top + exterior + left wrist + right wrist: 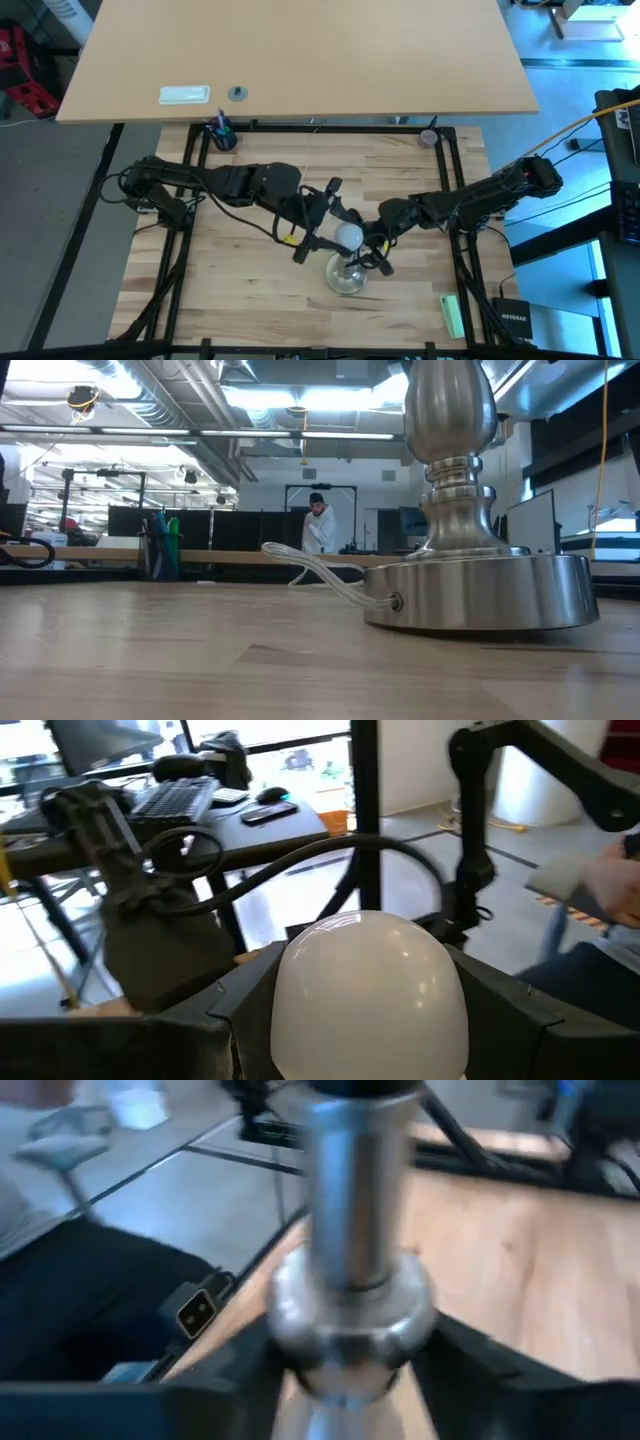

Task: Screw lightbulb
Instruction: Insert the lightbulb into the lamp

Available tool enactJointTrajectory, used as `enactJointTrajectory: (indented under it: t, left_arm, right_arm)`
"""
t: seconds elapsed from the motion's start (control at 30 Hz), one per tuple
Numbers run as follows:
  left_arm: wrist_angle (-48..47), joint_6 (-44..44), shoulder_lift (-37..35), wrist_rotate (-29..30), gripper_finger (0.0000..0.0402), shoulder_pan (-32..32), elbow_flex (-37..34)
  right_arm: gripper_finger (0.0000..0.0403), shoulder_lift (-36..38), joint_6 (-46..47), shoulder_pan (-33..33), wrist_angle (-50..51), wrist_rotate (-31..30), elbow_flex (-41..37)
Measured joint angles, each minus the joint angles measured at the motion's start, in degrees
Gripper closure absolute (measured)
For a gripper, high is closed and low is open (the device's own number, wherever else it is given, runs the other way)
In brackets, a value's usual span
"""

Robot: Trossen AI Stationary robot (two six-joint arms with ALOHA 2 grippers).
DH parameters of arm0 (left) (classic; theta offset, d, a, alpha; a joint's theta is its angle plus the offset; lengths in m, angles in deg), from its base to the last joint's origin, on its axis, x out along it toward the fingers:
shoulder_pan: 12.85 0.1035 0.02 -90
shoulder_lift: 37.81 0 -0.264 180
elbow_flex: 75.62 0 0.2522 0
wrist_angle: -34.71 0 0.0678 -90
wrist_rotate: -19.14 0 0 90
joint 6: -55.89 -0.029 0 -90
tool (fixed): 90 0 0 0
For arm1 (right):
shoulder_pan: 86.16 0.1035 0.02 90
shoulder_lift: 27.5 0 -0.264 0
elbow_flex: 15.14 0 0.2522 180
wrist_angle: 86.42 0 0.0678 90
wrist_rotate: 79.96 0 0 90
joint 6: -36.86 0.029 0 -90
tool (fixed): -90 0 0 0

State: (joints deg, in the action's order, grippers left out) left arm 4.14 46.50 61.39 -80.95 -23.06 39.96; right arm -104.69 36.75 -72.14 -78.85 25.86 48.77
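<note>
Butcher-block tabletop [250,270] inside a black frame, with a big open workshop behind it where a person stands far off in the low view. On the wood sits the silver lamp stand [480,575], at about 6 o'clock from the table's centre in the overhead shot, clear cord trailing from its base.

Left gripper [325,225] reaches in from 9 o'clock and is clamped on the lightbulb [370,990] — the wrist view shows the white globe wedged between both fingers [190,1040]. The bulb sits right above the stand's top; whether its threads have actually caught the socket I can't tell, that part is hidden.

Right gripper [345,1380] comes in from 3 o'clock and is opening around the stand's stem, a finger on each side of the bulge.

My take for doing this well — keep the bulb's axis dead in line with the stem, press down lightly while twisting, and let the right arm hold the stand firm so it doesn't spin along. A tilted bulb will likely cross-thread or slip out.
</note>
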Motion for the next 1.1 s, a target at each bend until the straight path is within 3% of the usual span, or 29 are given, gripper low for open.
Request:
enactJointTrajectory:
  t: [0.17, 0.33, 0.5, 0.67, 0.73, 0.93, 1.1]
  left_arm:
    - [0.35, 1.54, 0.04, 4.59, 0.018, -0.01, 0.02]
    - [0.39, 1.94, 0.04, 6.7, 0.018, -0.14, 0.02]
    - [0.47, 3.51, 0.04, 11.28, 0.018, -0.14, 0.04]
    - [0.95, 4.44, 0.04, 13.64, 0.018, -0.18, 0.02]
    - [1.29, 4.98, 0.06, 14.24, 0.018, -0.18, 0.0]
    - [1.34, 5.79, 0.06, 15.43, 0.018, -0.18, 0.0]
    - [1.38, 5.82, 0.06, 15.61, 0.018, -0.18, 0.0]
  right_arm:
    - [0.0087, 5.19, 10.51, 1.25, 10.98, -9.45, 0.09]
    - [0.0055, 11.34, 20.75, 6.93, 23.99, -22.49, 0.01]
    - [0.0066, 10.09, 26.83, 17.82, 21.19, -37.5, -0.27]
    - [0.0092, 1.43, 26.82, 26.25, 9.75, -62.31, -1.28]
    - [0.0102, -2.78, 26.87, 27.31, 6.73, -69.58, -1.31]
    - [0.0131, -12.49, 26.45, 27.59, -7.45, -78.64, -1.35]
    - [0.0161, -14.8, 19.3, 26.8, -13.61, -85.16, -1.35]
